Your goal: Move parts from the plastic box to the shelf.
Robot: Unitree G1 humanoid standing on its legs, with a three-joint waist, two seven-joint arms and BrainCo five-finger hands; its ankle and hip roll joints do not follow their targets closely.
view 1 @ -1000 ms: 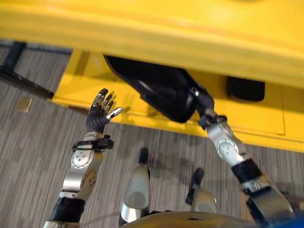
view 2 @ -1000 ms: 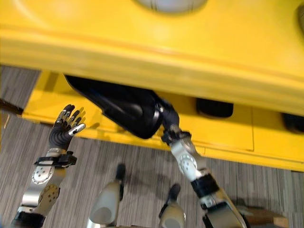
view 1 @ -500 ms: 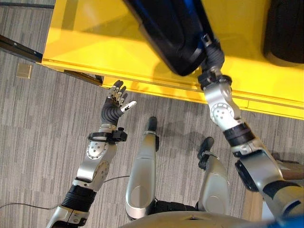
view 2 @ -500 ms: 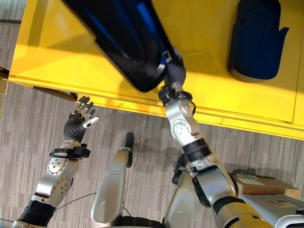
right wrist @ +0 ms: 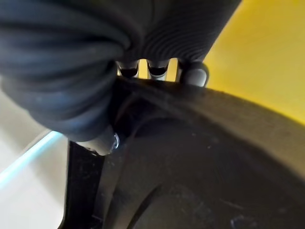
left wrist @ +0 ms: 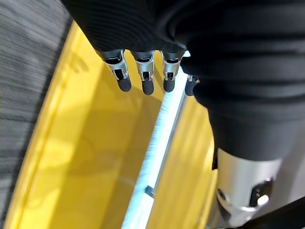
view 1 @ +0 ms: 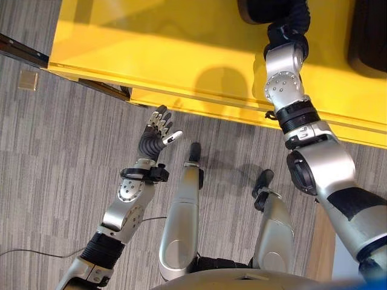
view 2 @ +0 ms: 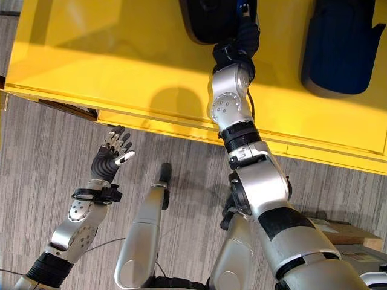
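**Black part held on the yellow shelf**

Black part (view 2: 208, 21) lies on the yellow shelf (view 2: 121, 60), at its far side, with the right hand (view 2: 242, 33) at its near edge. The right wrist view shows that hand's fingers (right wrist: 157, 70) curled over the part's rim, gripping it. To finish well, the part should probably rest flat, clear of the second dark part (view 2: 338, 48), before the grip is released. The left hand (view 1: 156, 130) hangs over the carpet floor (view 1: 60, 157) just short of the shelf edge, fingers spread and empty. The eye views give the whole layout; the right wrist view alone shows the grip on the rim.
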